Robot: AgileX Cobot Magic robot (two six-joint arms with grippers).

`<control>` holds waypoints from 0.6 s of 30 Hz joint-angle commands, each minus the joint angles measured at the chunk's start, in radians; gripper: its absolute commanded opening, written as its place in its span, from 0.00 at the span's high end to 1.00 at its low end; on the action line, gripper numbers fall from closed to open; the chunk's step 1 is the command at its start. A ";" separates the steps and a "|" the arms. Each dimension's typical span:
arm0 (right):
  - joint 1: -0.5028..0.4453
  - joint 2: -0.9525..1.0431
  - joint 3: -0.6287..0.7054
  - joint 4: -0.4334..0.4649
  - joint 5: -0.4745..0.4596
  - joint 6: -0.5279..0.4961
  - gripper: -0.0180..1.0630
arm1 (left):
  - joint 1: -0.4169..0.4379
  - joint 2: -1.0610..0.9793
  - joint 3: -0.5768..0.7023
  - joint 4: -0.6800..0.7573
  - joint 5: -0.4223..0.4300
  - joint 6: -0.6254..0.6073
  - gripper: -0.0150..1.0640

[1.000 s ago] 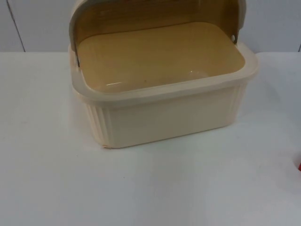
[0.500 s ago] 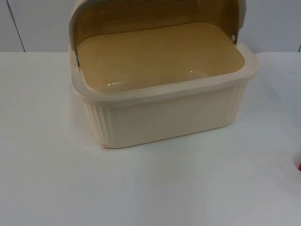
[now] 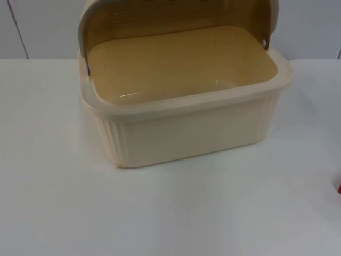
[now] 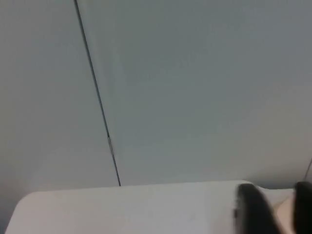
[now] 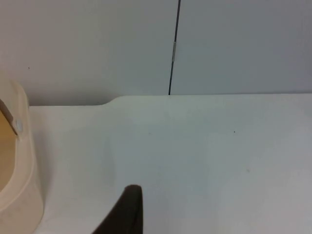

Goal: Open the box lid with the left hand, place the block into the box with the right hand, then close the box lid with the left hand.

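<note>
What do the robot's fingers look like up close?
Little of them is in view. By the left wrist camera, the left gripper has two black, matte fingertips with rounded ends, blurred at the edges. By the right wrist camera, the right gripper's one visible fingertip is also plain black, a slim tapering wedge with a rounded tip. No markings can be made out.

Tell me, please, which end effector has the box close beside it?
The right end effector: the cream box stands beside it, whereas the left end effector faces the grey wall.

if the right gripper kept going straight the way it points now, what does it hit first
Probably nothing soon: ahead of the right gripper's fingertip lies bare table, then the grey partition wall. The box sits off to the side.
</note>
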 commanded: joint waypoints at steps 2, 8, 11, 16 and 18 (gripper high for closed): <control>0.005 -0.004 -0.005 -0.004 -0.011 0.002 0.01 | 0.001 -0.005 -0.001 -0.021 0.005 -0.040 0.34; 0.005 -0.004 -0.005 -0.004 -0.004 0.002 0.01 | 0.001 -0.009 -0.001 -0.019 0.001 -0.033 0.02; 0.005 -0.004 -0.005 -0.004 -0.007 0.002 0.01 | 0.001 -0.009 -0.001 -0.019 0.001 -0.033 0.02; 0.005 -0.004 -0.005 -0.004 -0.047 -0.036 0.01 | 0.001 -0.009 -0.001 -0.019 0.003 -0.033 0.02; 0.005 -0.004 -0.005 -0.001 -0.070 -0.020 0.01 | 0.001 -0.009 -0.001 -0.021 0.006 -0.033 0.02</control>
